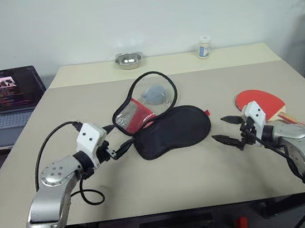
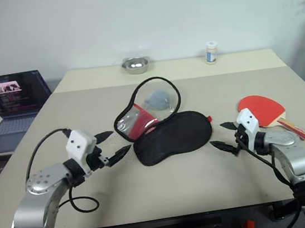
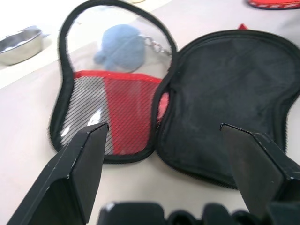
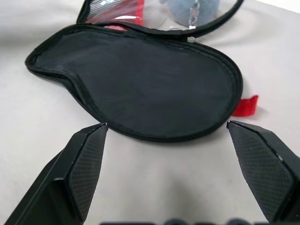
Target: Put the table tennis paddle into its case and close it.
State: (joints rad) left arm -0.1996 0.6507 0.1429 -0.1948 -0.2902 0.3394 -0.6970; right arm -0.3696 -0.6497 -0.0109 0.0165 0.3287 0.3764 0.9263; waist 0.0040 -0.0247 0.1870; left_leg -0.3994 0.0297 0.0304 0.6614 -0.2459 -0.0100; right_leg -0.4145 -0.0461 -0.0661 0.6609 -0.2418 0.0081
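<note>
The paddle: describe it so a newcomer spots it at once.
On the beige table, look toward the robot's right side, just beyond the open right gripper. The table tennis paddle lies flat there, apart from the open case: round red face, short wooden handle.

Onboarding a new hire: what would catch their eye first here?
The case lies unzipped mid-table, its black half flat and its clear, red-mesh flap propped up. The red table tennis paddle lies apart from it near the right gripper; that and the left gripper hang open, flanking the case.

Left gripper (image 3: pixel 159 136) spread wide, case (image 3: pixel 225 98) lying unzipped, grey plush toy behind clear flap
</note>
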